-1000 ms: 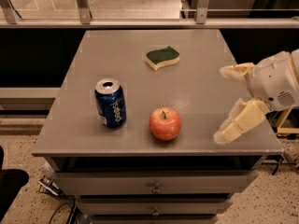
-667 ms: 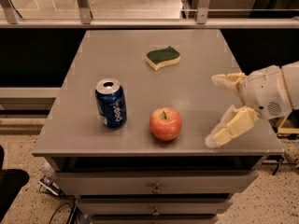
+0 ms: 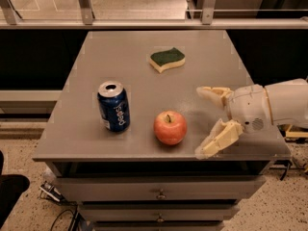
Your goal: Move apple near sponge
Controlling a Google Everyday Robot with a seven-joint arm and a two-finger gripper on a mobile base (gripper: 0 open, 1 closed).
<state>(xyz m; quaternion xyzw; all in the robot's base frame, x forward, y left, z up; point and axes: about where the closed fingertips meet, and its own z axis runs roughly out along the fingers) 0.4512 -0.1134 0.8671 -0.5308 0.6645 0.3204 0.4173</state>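
Observation:
A round red-orange apple (image 3: 170, 127) with a short stem stands near the front edge of the grey table (image 3: 144, 71). A flat sponge (image 3: 167, 59), dark green on top over pale yellow foam, lies further back near the middle. My gripper (image 3: 204, 121) comes in from the right, just right of the apple and apart from it. Its two cream fingers (image 3: 219, 139) are spread wide and hold nothing.
A blue soda can (image 3: 113, 106) stands upright left of the apple. The table has drawers (image 3: 159, 194) below its front edge. A metal rail (image 3: 144, 23) runs behind the table. Cables lie on the speckled floor (image 3: 29, 215) at the lower left.
My gripper has moved left across the table's right side, closer to the apple. The apple, can and sponge have not moved.

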